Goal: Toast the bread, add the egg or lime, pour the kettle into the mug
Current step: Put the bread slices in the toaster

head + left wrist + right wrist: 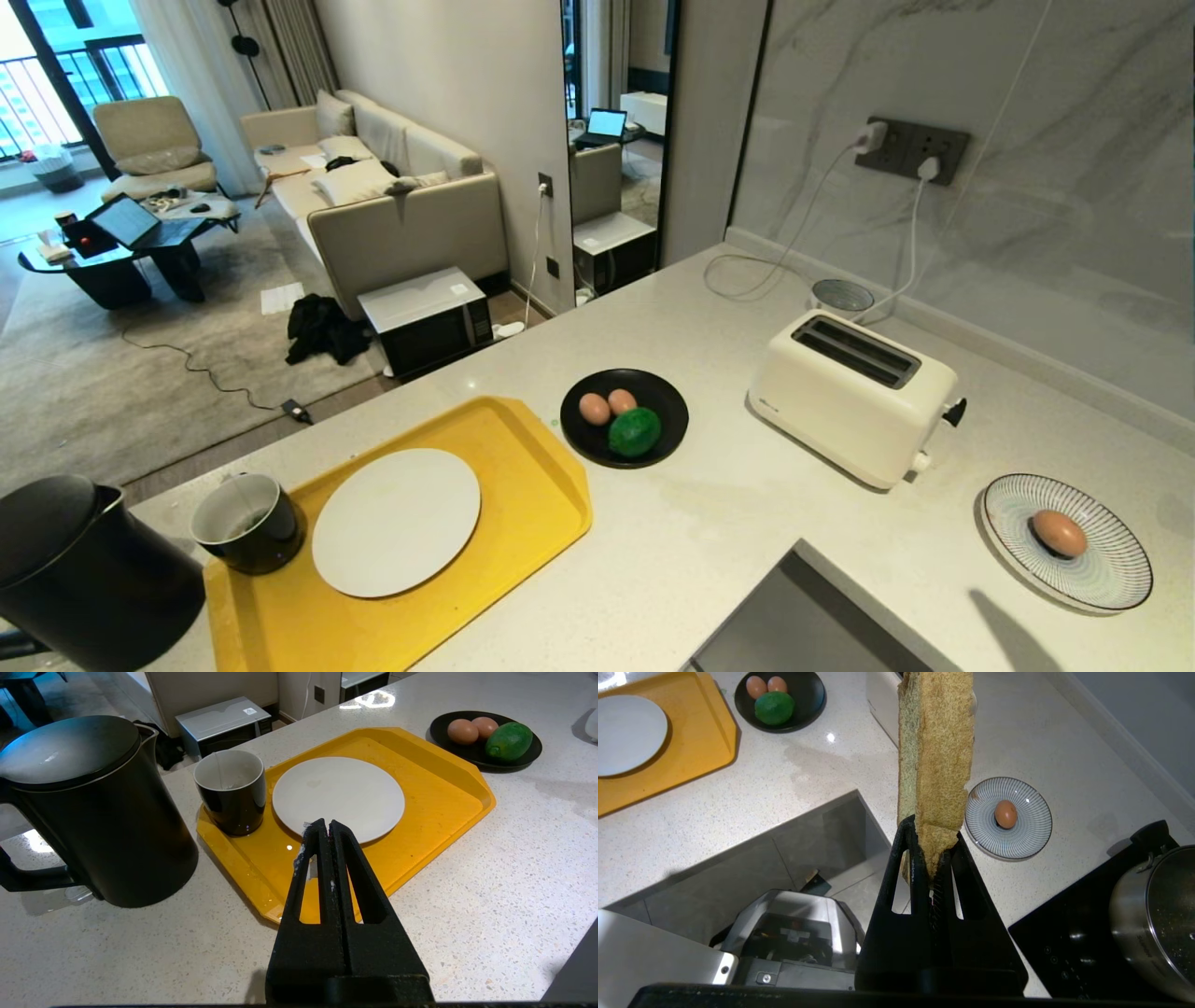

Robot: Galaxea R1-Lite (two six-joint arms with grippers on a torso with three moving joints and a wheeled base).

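the right gripper point(934, 851) holds the bread point(936, 760) on edge, its fingers point(911, 858) pinched on the slice's lower crust, above the bench point(794, 793) near the striped plate point(1029, 835) that bears one egg point(1005, 813). the left gripper point(325, 828) hangs over the yellow tray point(439, 793), fingers pressed together on nothing. the kettle point(93, 807) stands beside the mug point(231, 791). the lime point(635, 431) shares a black dish point(667, 397) beside the toaster point(854, 397).
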